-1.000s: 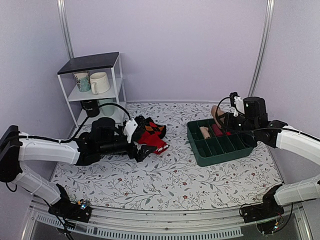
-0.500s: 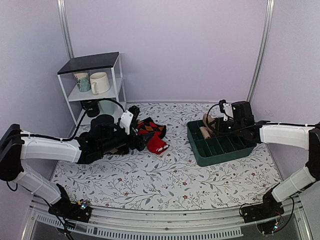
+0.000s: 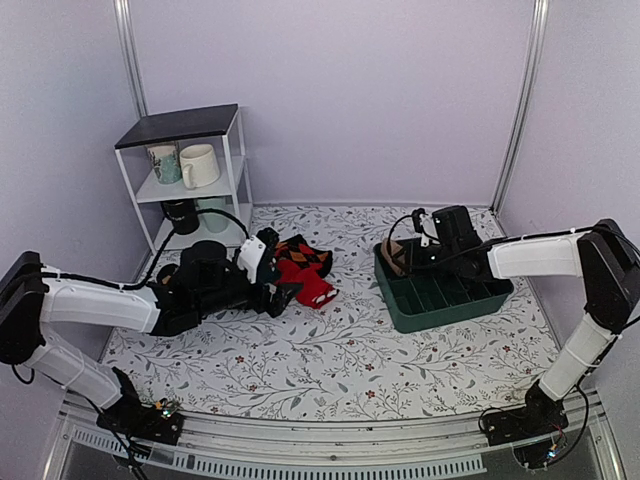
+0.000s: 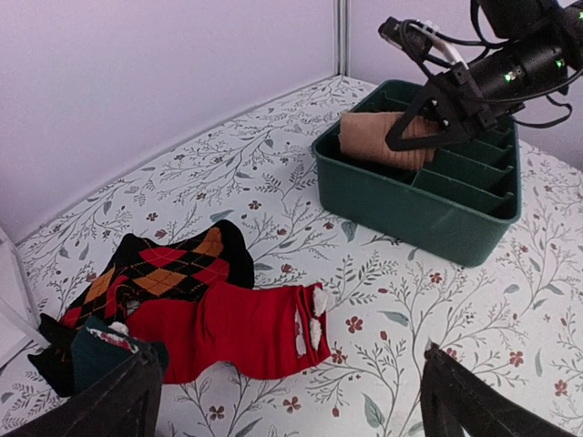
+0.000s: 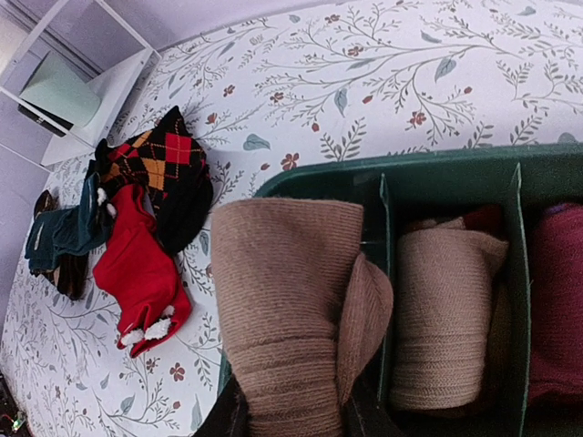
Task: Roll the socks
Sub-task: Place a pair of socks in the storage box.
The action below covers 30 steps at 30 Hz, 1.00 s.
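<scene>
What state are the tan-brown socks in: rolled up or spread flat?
Rolled up: the tan-brown socks form two thick bundles, one held by the right gripper at the green tray's end compartment.

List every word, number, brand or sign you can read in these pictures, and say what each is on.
None can be read.
The mug on the shelf bears a greenish print, too small to make out.
The tan socks, red sock and green tray show no writing.

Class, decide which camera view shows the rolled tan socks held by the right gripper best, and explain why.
Right wrist: the rolled tan socks loom large, knit ribs and folded cuff clear. Left wrist shows them small and distant. Top external shows only a tan speck.
</scene>
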{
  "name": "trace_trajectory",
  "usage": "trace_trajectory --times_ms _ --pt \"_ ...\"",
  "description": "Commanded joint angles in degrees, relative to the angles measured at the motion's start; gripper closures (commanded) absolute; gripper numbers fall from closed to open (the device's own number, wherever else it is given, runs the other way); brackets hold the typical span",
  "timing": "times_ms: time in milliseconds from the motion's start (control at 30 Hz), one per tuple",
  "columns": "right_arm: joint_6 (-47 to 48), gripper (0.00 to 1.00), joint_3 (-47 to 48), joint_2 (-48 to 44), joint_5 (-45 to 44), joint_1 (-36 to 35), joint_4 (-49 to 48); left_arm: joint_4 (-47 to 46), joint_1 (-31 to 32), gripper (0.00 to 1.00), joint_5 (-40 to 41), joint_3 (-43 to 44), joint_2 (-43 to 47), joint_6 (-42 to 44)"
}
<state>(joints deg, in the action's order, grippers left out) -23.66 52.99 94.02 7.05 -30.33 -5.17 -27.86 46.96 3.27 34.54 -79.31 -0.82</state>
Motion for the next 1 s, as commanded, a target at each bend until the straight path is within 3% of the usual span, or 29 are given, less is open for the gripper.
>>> trace_trajectory --times_ms 0,300,600,967 --pt "-3.17 1.0 1.52 2.51 -2.77 -1.12 1.14 -1.0 -0.59 0.0 -0.81 -2.93 2.31 2.31" --pt "-4.64 1.0 4.64 7.16 -4.69 -2.31 4.86 -4.84 -0.57 0.0 -2.51 -6.3 4.5 4.9" --pt "-5.89 1.0 13.48 13.49 -11.18 -3.25 15.62 -10.53 -0.59 0.0 -6.72 -7.56 2.07 6.1" --pt "-7.87 0.99 13.28 16.9 -14.25 -3.73 23.28 -15.17 -0.53 0.0 -10.51 -9.84 0.05 6.08"
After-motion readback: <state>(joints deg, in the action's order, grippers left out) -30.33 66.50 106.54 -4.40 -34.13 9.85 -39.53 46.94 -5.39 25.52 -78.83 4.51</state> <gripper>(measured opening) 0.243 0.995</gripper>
